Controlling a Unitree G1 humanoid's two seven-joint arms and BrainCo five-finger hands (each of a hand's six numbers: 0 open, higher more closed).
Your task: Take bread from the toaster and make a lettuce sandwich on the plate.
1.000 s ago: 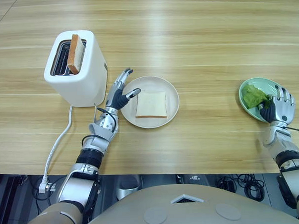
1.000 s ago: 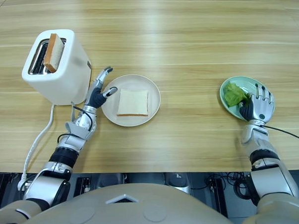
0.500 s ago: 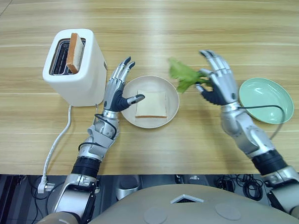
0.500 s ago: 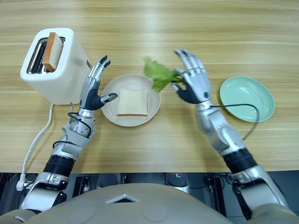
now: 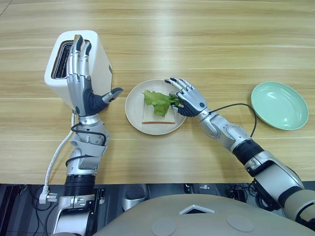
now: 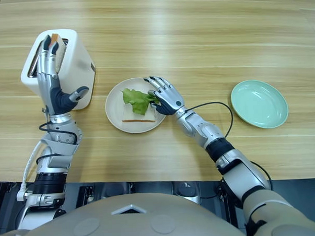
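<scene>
Moved: right hand (image 5: 189,99) has brought the lettuce (image 5: 156,100) down over the plate (image 5: 133,106); left hand (image 5: 82,83) has risen from the plate's left rim to the toaster (image 5: 102,69).
Around: white toaster left of the plate, its cord (image 5: 56,157) trailing toward the table edge; the left hand's straight fingers cover most of the toast (image 6: 57,38) in the slot.
Lettuce: crumpled green leaf on the bread slice (image 5: 158,118) at the plate's middle, with the right hand's thumb and index tips pinching its right edge.
Left hand: spread wide, holding nothing.
Containers: plate bears slice and leaf; green bowl (image 5: 280,105) well right of the plate.
</scene>
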